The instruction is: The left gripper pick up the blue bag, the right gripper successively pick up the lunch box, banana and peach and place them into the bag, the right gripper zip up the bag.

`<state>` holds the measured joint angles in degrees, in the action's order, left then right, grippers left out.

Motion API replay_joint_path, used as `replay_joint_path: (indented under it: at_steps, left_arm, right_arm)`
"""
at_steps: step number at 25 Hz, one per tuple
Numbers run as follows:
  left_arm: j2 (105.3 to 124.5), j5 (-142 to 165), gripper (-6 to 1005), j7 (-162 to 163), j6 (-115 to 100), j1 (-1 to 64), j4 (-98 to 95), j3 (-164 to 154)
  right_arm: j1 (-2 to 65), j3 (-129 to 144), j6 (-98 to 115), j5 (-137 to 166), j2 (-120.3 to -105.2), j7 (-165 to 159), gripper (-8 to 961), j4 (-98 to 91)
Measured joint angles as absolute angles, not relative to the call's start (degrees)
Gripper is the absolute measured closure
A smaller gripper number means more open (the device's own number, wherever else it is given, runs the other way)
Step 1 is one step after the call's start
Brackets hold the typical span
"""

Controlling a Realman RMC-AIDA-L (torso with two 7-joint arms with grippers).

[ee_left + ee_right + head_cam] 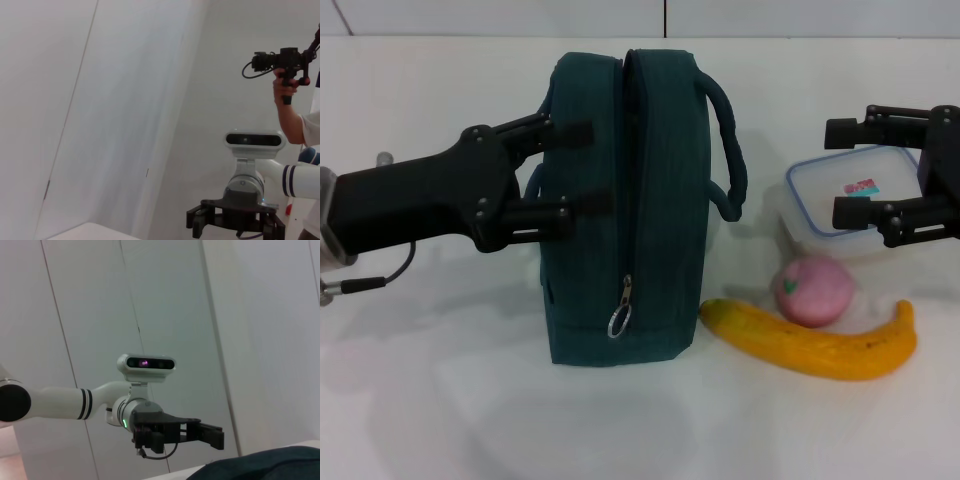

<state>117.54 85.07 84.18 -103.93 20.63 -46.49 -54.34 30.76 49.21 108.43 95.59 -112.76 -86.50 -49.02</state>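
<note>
- Progress, judged: early. The blue bag stood upright on the white worktop, zip open, ring pull hanging low on its near edge.
- The left gripper reached in from the bag's left side, jaws spread above the fabric, not visibly pinching it.
- The right gripper hovered over the lunch box, jaws spread, empty.
- Nothing packed: lunch box, peach and banana all lay right of the bag.
- Remaining: bag pickup, three placements, zipping.
- Count: one bag, one lunch box, one peach, one banana.
</note>
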Motion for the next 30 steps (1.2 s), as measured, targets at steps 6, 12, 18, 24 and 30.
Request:
replay_joint_path:
  at_steps: [6,12,18,24,30]
  left_arm:
    - [117.54,85.1,119,84.1,-103.8,20.8,-46.5,-54.3]
    - [117.62,85.1,120,84.3,-103.8,20.9,-46.5,-54.3]
    - [117.6,84.5,121,87.0,-103.7,21.4,-48.1,-52.0]
    - [115.99,89.5,122,103.1,-99.1,23.9,-57.3,-46.1]
    - [113.98,107.1,123,124.8,-97.3,29.0,-64.0,-46.0]
  right_arm:
    - [30.8,49.2,108.3,95.6,-112.74,-86.5,70,-49.0]
    - [30.9,49.2,108.2,95.6,-112.7,-86.5,71,-48.9]
    - [30.9,49.7,107.6,95.7,-112.77,-86.4,71,-48.8]
    - [30.5,49.2,107.6,95.7,-112.38,-85.7,72,-48.4]
    - [28.6,49.1,106.9,95.7,-111.93,-85.0,72,-48.2]
